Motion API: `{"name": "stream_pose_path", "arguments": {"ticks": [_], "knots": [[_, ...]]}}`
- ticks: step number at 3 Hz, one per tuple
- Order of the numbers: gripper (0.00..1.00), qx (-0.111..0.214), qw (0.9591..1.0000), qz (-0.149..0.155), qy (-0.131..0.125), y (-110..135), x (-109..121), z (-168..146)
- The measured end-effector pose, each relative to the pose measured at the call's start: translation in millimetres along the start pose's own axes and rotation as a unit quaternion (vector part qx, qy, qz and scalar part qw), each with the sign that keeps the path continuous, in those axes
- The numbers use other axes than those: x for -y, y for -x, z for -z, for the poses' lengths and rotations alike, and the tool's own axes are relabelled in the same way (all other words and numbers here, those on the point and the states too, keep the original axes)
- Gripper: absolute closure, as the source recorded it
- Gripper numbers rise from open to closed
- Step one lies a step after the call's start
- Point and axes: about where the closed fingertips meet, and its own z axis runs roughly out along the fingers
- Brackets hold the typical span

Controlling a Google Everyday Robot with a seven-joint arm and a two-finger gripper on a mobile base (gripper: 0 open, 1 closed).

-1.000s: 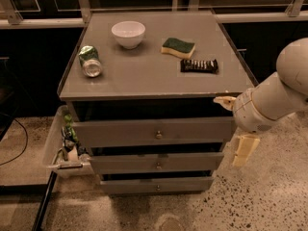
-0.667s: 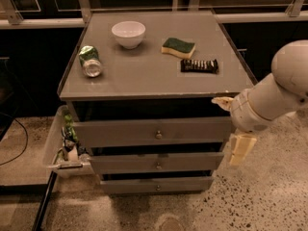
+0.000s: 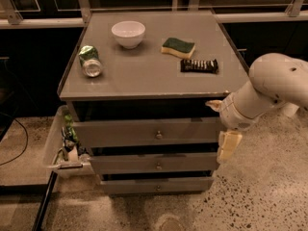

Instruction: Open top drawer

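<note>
Meanwhile the gripper (image 3: pixel 217 129), at centre right beside the right end of the top drawer (image 3: pixel 120 133), has edged slightly leftward, fingers spread wide; the drawer sits unmoved, mid-frame.

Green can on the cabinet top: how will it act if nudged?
The can lies on its side, so it will probably roll sideways, perhaps toward the nearby left edge of the cabinet top. It looks somewhat crumpled, so likely light and rolling unevenly. The gripper sits at the right end of the top drawer, far from the can.
</note>
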Motion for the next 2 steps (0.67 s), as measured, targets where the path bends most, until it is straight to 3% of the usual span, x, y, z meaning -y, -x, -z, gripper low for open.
{"name": "stream_pose_path", "arguments": {"ticks": [2], "knots": [[0.00, 0.013, 0.9998, 0.011, -0.005, -16.9, 22.4, -40.6]]}}
